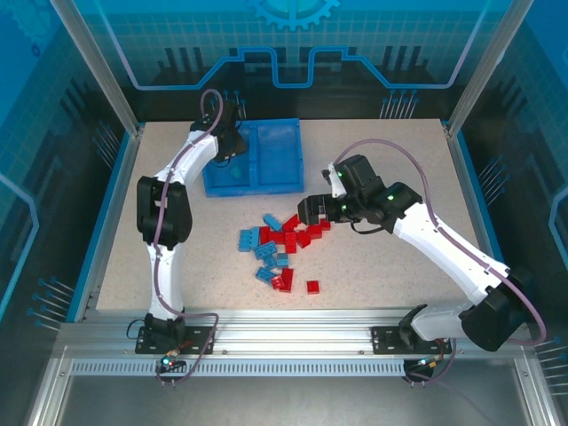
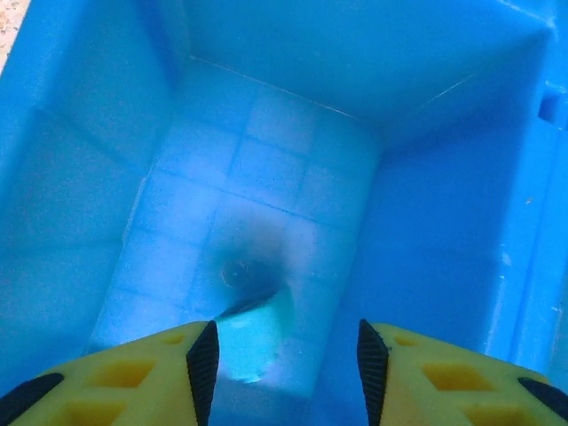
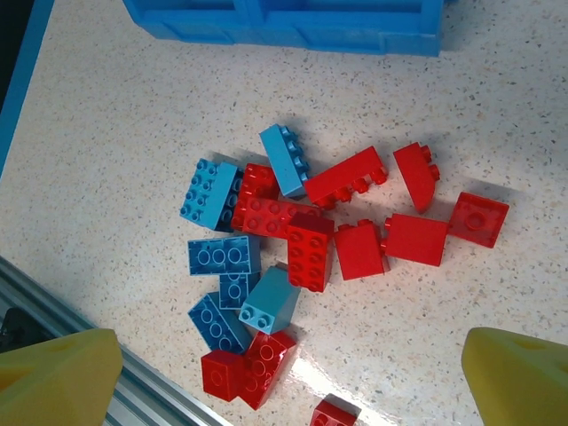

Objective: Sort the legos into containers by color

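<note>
While the left end effector (image 1: 232, 146) is hanging inside the left compartment of the blue bin (image 1: 266, 189), its fingers (image 2: 202, 355) are standing apart and clamping nothing. In the left wrist view a light blue brick (image 2: 253, 342) is sitting low in the gap between them. It is lying close against the left-hand pad and clear of the other, above the bin's gridded floor. Whether it is resting on that floor I cannot tell.

The right end effector (image 1: 311, 210) is hovering over the legos (image 1: 284, 244) with its jaws spread wide and nothing between them. Its yellow fingertips (image 3: 62, 377) are showing at the two lower corners of the right wrist view.

The legos are lying in a loose pile on the speckled counter (image 1: 382, 257), near the front wall of the bin but not touching it. Red and light blue pieces are mixing there, many of them touching. In the top view the blue ones are gathering more to the left and the red ones to the right. One red brick (image 1: 312, 287) is lying by itself on the near side of the pile.
</note>
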